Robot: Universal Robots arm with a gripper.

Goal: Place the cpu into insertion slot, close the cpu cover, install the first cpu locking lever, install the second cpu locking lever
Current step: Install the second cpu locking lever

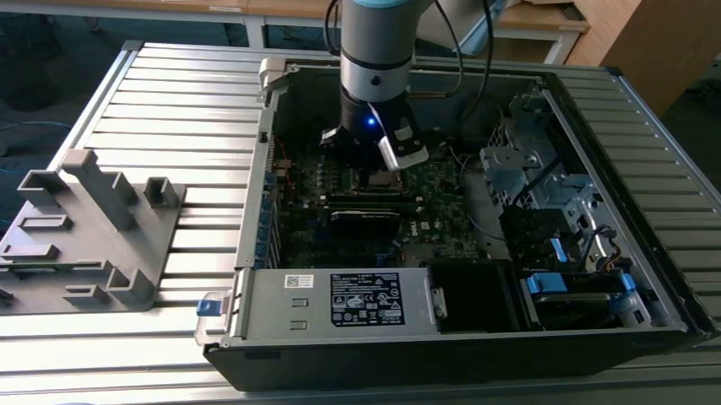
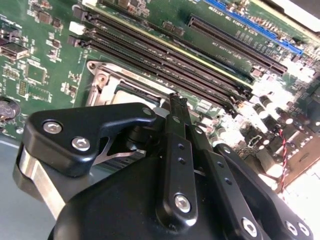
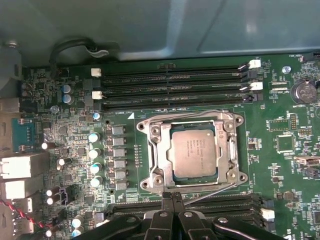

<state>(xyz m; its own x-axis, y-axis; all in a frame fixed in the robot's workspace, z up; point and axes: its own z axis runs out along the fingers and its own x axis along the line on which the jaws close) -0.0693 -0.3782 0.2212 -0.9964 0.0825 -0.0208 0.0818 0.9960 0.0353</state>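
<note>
Standing over the motherboard (image 1: 434,211) inside an open computer case (image 1: 631,152), the gripper (image 1: 370,165) is seen at about 12 o'clock from the middle of the exterior view. A grey fixture (image 1: 90,236) lies at 9 o'clock on the slatted table (image 1: 181,101).

In the first wrist view, the cpu (image 3: 194,150) is already seated flat in the insertion slot (image 3: 241,176). The cpu cover (image 3: 161,150) appears to be lowered around it, its window framing the chip. A thin wire lever (image 3: 210,192) slants from the socket's corner toward the gripper (image 3: 172,201). A second wire (image 3: 190,114) runs along the opposite edge.

The fingers (image 2: 176,112) are pressed together, and nothing is clearly gripped between them; whether the lever's end is touched cannot be told.

A locking lever is judged to be the step in hand. It is best done with the push kept on the wire itself, steady and downward, then guided sideways under its catch. The memory slots (image 3: 170,80) just beside should be avoided, and the cover should be kept flat.
</note>
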